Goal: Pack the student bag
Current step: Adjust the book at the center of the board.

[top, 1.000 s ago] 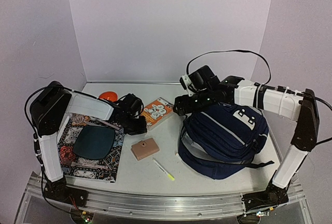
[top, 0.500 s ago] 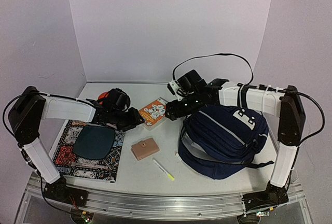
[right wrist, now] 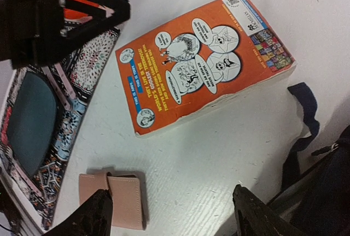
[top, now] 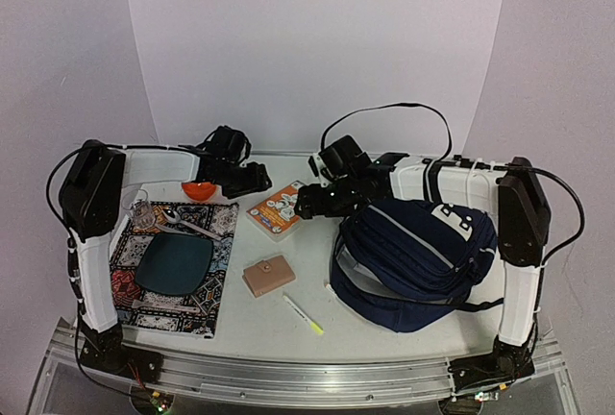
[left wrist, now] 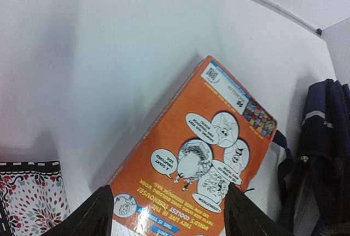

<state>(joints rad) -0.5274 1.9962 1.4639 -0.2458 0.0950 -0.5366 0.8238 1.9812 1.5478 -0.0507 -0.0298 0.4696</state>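
White arms (top: 461, 177), black joints (top: 91, 189), black cables (top: 384, 108)

student bag (left wrist: 331, 162) edge-cropped, orange item (top: 199, 190) seemingly half-hidden

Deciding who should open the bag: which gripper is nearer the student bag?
Right. The right gripper hovers just left of the student bag; the left gripper is farther left, beyond the orange book.
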